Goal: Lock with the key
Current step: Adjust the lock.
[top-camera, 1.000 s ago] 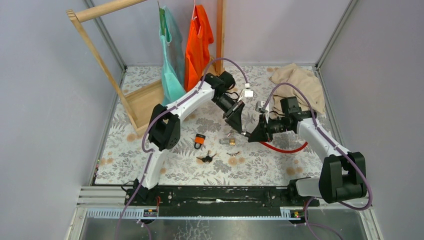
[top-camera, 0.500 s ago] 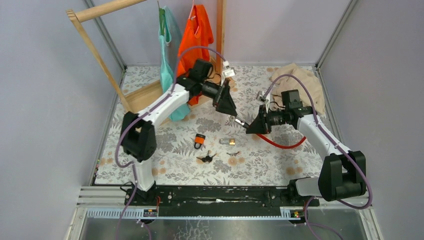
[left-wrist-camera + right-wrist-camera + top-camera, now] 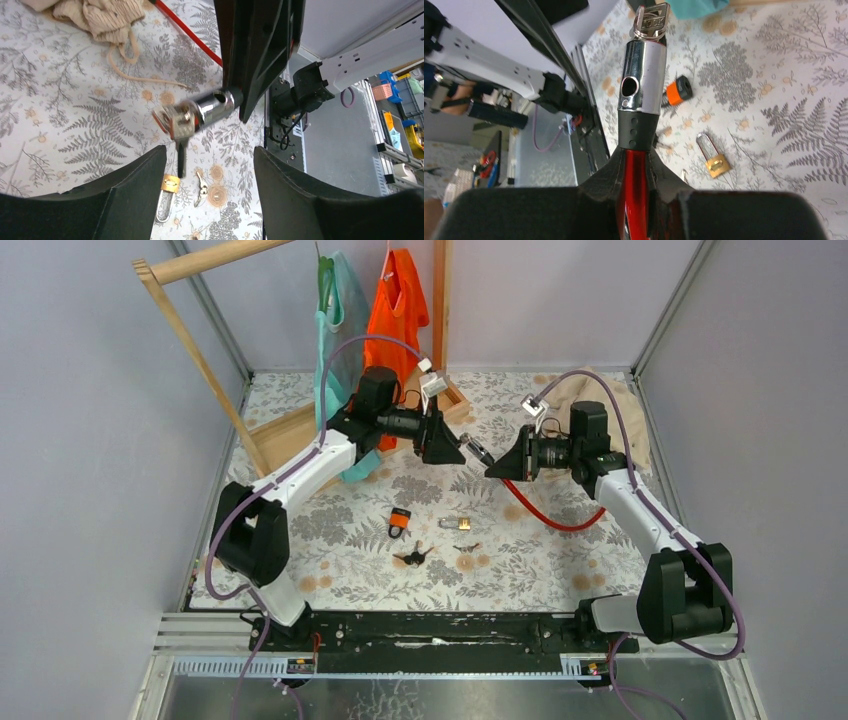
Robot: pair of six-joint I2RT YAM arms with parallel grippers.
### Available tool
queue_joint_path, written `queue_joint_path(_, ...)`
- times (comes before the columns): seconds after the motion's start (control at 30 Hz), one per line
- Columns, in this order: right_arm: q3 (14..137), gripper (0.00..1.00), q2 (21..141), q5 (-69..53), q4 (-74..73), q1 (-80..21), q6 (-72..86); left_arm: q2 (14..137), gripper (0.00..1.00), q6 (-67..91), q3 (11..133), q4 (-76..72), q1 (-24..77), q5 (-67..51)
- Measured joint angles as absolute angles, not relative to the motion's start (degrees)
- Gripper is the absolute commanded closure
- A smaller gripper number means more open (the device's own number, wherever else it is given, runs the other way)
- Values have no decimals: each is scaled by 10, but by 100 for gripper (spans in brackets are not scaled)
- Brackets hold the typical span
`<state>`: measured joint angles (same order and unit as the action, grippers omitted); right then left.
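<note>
Lock cylinder (image 3: 642, 75) of chrome, rigid and likely slippery, is pinched at its black collar (image 3: 638, 131) by the right gripper (image 3: 639, 155) above the table (image 3: 799, 100), its small stiff key (image 3: 651, 20), best taken by the flat bow, faced by the spread left gripper (image 3: 207, 170).

R claw (image 3: 493, 467) grips red cable lock (image 3: 478, 453) midair, L claw (image 3: 457, 447) just beside.

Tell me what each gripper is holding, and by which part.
Right gripper: clamped on the red cable lock at its black collar behind the chrome barrel. Left gripper: open, holding nothing.
</note>
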<state>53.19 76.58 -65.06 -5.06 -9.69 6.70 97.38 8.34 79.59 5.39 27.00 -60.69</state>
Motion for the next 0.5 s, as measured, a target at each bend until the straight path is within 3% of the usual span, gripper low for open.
queue_joint_path(0.5, 521, 100, 766, -655, 120, -97, 265, 963, 33, 196, 694, -138, 274, -605)
